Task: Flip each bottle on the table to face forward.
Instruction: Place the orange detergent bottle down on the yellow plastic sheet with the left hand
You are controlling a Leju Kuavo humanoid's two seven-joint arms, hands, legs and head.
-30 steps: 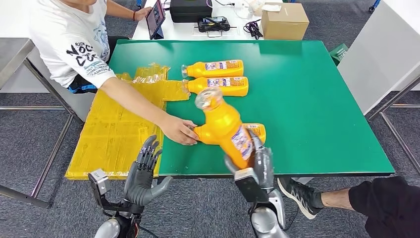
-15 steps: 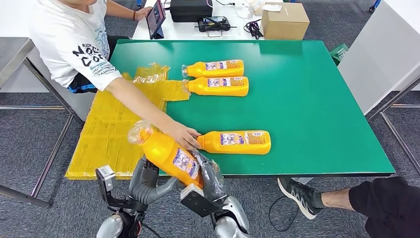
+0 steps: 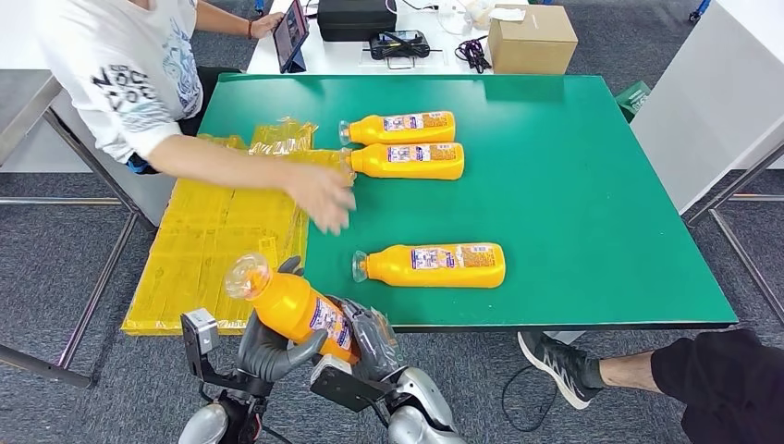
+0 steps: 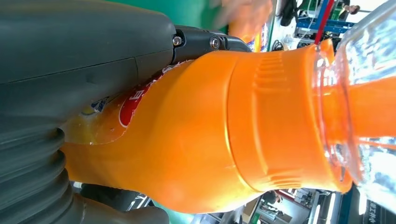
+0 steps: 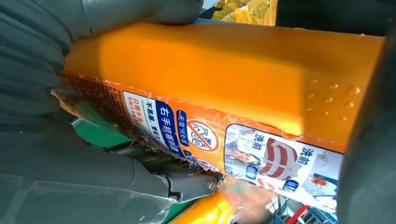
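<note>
Glossy plastic bottle point(image 3: 294, 308), matt green table point(image 3: 573, 185)

A big green table point(image 3: 573, 185) stands on a grey carpet floor point(image 3: 55, 277). Behind it is a white table point(image 3: 370, 60) with a brown cardboard box point(image 3: 532, 39), a black case point(image 3: 356, 17), a tablet point(image 3: 289, 35) and some black cables point(image 3: 473, 54). A grey metal table point(image 3: 23, 97) stands on the left. A white board point(image 3: 712, 92) leans on the right. The light is bright.
</note>
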